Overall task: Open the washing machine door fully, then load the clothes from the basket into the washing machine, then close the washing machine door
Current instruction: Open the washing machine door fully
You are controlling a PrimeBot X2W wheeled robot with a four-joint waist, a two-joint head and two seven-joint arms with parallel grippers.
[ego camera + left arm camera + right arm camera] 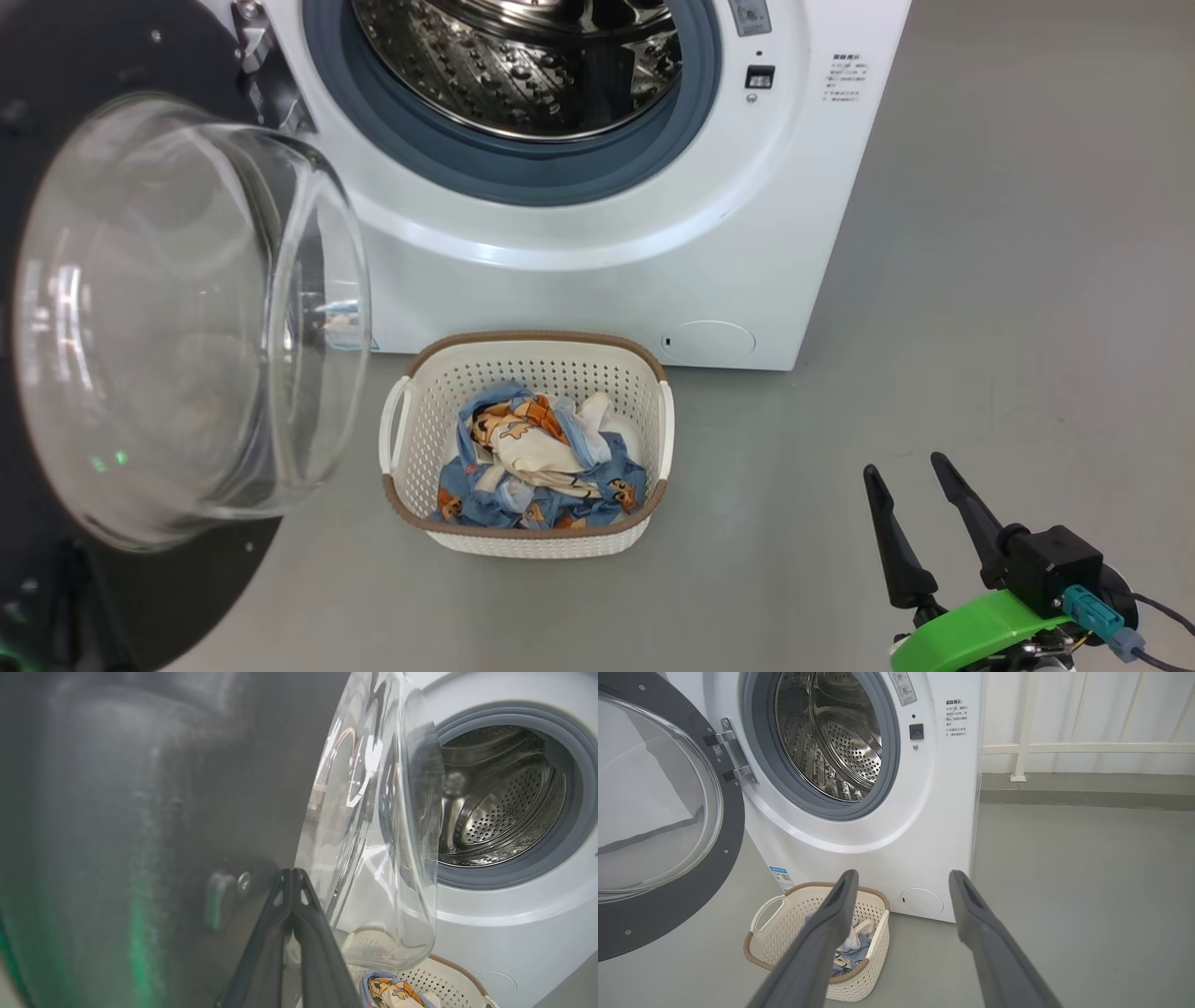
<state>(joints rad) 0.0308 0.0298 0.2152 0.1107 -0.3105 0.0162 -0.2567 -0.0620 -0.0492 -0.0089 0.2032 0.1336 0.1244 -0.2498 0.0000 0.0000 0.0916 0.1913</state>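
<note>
The right gripper [904, 464] sits nearest the camera, well out from the front right corner of the washing machine [607, 271], over smooth grey floor [980, 327]. Its two long, dark, tapering fingers are spread wide with nothing between them. A bright green plastic collar [971, 630] wraps its wrist.

The left gripper [293, 871] has its slim dark fingers pressed together to a single point, gripping nothing. The tip is close against the matte black face of the washing machine door [140, 812]. Whether it touches cannot be told.

The basket [532, 338] stands on the floor just in front of the machine's lower panel, below the mouth. It is a rounded rectangle of cream perforated plastic with a brown woven-look rim and a loop handle on each side. The clothes [537, 462] lie crumpled inside it: soft light blue fabric with orange-brown cartoon prints and cream patches.

The door is swung open on the machine's left, held by a metal hinge [731, 751]. It is a broad black ring around a bulging clear glass bowl [187, 317] that catches reflections.

The machine is a glossy white box. A grey rubber ring [523, 177] circles its round mouth, and inside is a perforated steel drum [523, 65]. Low on its front are a small blue label [781, 877] and a round cover plate [708, 338].

Beyond the machine's right side is a cream railing [1064, 746] against a pale wall.
</note>
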